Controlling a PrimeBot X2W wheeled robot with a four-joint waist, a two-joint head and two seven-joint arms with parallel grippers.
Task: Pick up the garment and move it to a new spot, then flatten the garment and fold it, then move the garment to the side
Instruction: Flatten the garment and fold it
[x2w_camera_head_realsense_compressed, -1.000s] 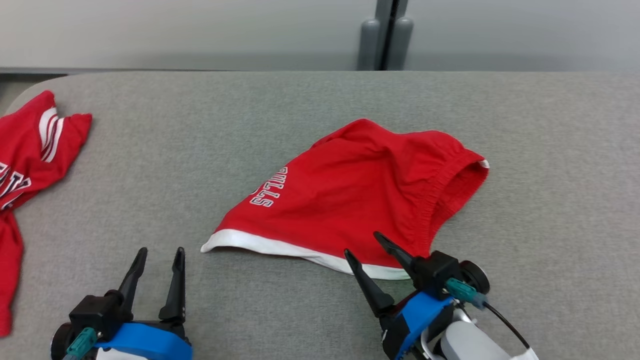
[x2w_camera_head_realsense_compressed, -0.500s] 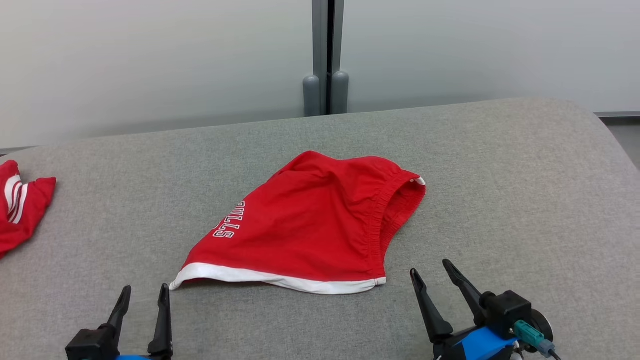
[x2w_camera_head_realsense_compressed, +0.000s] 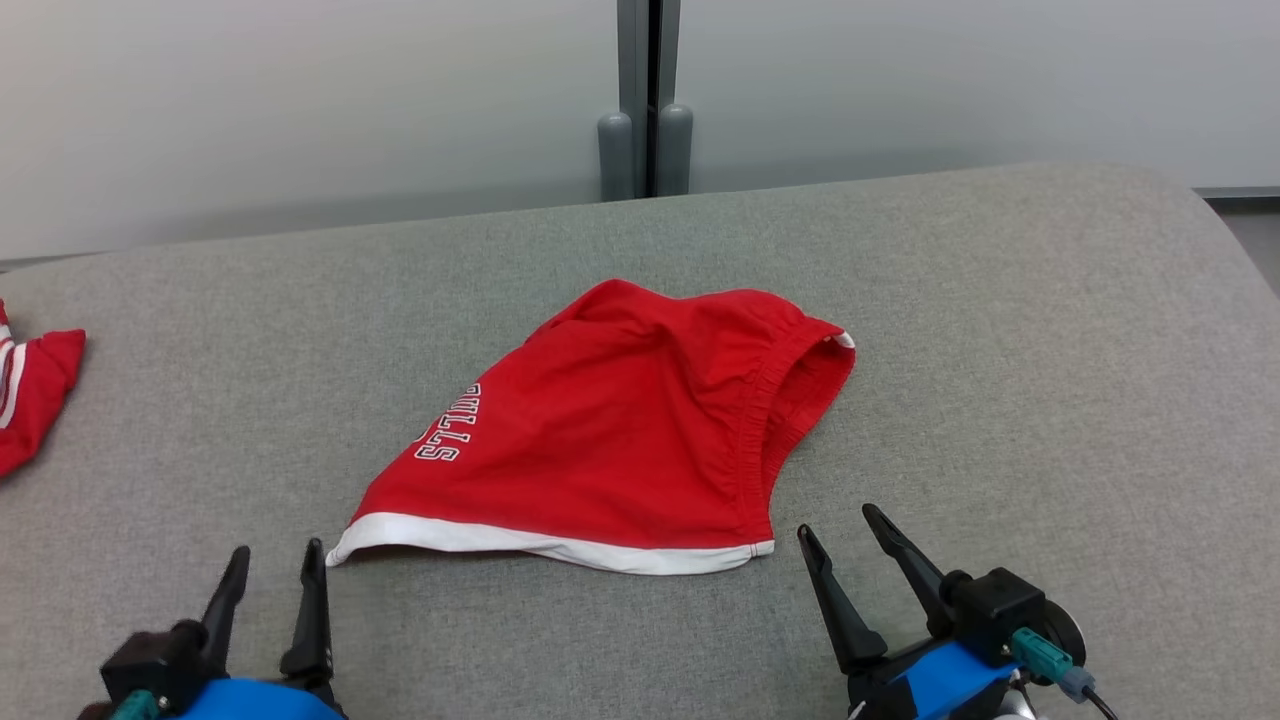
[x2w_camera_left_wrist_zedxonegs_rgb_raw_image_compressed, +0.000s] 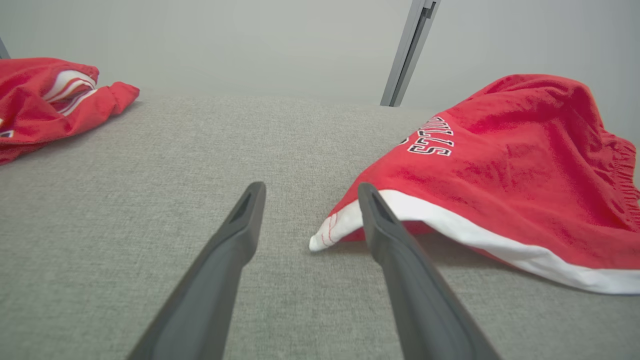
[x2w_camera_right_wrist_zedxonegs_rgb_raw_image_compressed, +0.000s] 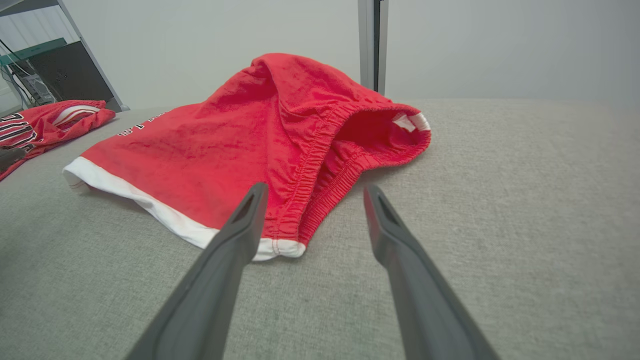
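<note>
The garment (x2w_camera_head_realsense_compressed: 610, 430) is a pair of red shorts with a white hem and white lettering, lying folded over in the middle of the grey table (x2w_camera_head_realsense_compressed: 1050, 350). Its elastic waistband gapes toward the right. My left gripper (x2w_camera_head_realsense_compressed: 277, 548) is open at the lower left, its tips just short of the hem's left corner (x2w_camera_left_wrist_zedxonegs_rgb_raw_image_compressed: 325, 235). My right gripper (x2w_camera_head_realsense_compressed: 838, 520) is open at the lower right, just right of the hem's right corner (x2w_camera_right_wrist_zedxonegs_rgb_raw_image_compressed: 280, 247) and the waistband's near end. Both hold nothing. The garment also appears in the left wrist view (x2w_camera_left_wrist_zedxonegs_rgb_raw_image_compressed: 505, 170) and the right wrist view (x2w_camera_right_wrist_zedxonegs_rgb_raw_image_compressed: 240, 145).
A second red garment with white stripes (x2w_camera_head_realsense_compressed: 30, 395) lies at the table's far left edge, also seen in the left wrist view as a red garment (x2w_camera_left_wrist_zedxonegs_rgb_raw_image_compressed: 45, 105). A grey wall with a vertical post (x2w_camera_head_realsense_compressed: 645, 100) stands behind the table. The table's right corner is rounded.
The head camera has swung and tilted up, showing more wall. My right gripper has drawn back from over the hem's right corner to just beside it. The shorts lie as before.
</note>
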